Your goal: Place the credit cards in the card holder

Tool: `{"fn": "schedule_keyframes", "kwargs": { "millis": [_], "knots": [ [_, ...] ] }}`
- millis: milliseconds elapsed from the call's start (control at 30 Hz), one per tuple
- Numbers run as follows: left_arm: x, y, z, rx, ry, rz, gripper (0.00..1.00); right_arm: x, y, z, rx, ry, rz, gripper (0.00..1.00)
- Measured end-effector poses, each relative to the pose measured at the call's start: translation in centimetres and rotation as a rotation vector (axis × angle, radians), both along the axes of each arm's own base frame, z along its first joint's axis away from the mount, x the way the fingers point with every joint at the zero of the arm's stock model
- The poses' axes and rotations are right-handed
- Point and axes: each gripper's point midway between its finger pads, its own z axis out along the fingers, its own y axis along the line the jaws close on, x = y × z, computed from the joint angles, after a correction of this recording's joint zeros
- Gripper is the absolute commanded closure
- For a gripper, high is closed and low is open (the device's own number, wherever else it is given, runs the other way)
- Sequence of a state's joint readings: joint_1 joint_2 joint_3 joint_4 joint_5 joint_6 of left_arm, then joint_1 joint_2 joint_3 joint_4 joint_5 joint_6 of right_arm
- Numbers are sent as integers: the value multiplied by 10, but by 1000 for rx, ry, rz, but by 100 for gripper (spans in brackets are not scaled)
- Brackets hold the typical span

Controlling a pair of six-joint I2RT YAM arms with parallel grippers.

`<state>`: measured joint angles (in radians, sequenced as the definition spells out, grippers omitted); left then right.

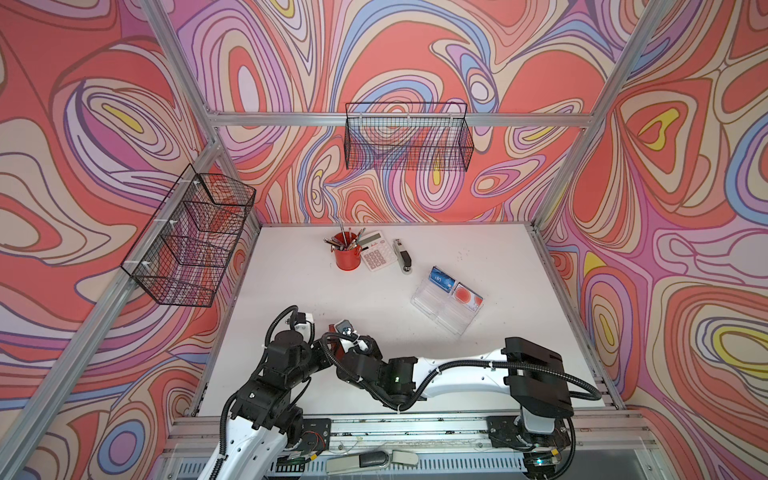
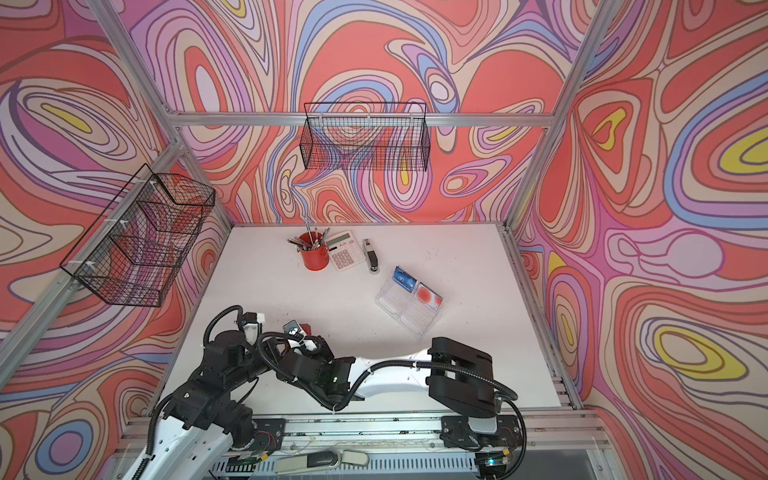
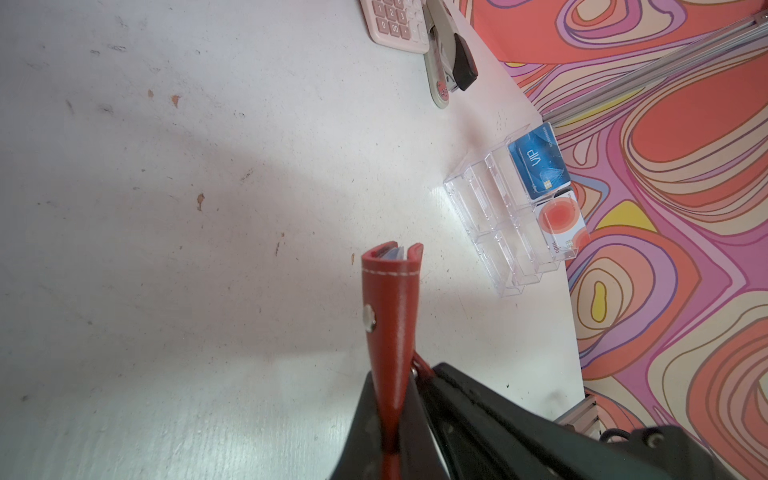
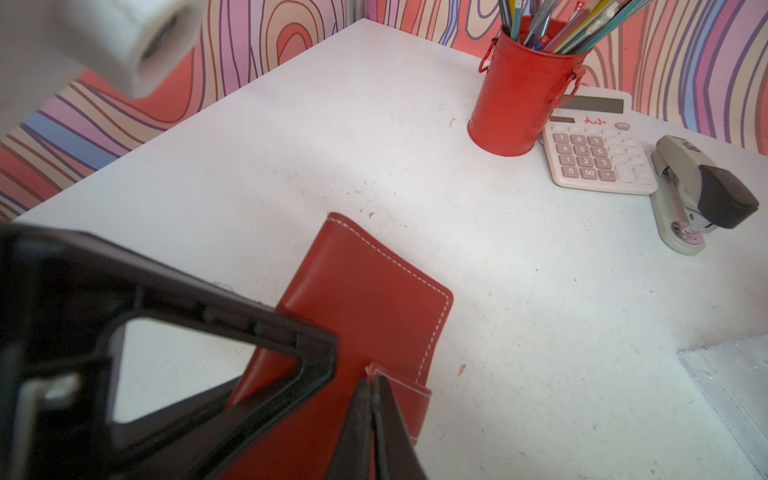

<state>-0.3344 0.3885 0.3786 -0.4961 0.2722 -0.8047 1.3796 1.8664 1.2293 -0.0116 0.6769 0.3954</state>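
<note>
Card holder (image 4: 361, 291) is clamped by the closed left gripper (image 3: 395, 407); the right gripper (image 4: 372, 390) pinches its tab (image 4: 409, 409). Both arms bend low to it, above a scuffed white table (image 1: 299, 291) between swirl-patterned walls (image 1: 415, 62).

2 credit cards (image 3: 538, 166), 1 card holder (image 4: 365, 291), 1 tray (image 3: 490, 216), 1 calculator (image 4: 594, 153), 1 stapler (image 4: 698, 195), 1 cup (image 4: 515, 104)

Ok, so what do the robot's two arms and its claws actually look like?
The left arm and right arm have smooth white shells between chunky black joints. Ribbed black hoses run along them, fastened with white zip ties. The right arm carries a large black block and a small green light. The left claw and right claw are black, tapering to thin tips.
</note>
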Motion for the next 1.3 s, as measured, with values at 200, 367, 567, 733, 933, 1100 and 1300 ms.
{"fn": "schedule_keyframes", "kwargs": {
  "millis": [200,367,567,733,933,1100,1300],
  "knots": [
    [0,-3,-4,-26,7,-1,100,2,-3,-3,-16,-19,-3,100],
    [-2,-2,4,-30,-10,1,100,2,-2,3,10,-26,-4,100],
    [-15,9,42,-47,-112,30,100,15,-20,14,25,-51,-57,100],
    [-23,16,70,-54,-173,48,100,24,-31,10,17,-50,-86,100],
    [-28,13,68,-69,-162,26,100,29,-34,6,33,-23,-92,100],
    [-35,12,70,-89,-172,11,100,42,-48,3,119,80,-58,95],
    [-39,1,73,-159,-187,-35,100,60,-76,3,215,154,-42,81]
  ]
}}
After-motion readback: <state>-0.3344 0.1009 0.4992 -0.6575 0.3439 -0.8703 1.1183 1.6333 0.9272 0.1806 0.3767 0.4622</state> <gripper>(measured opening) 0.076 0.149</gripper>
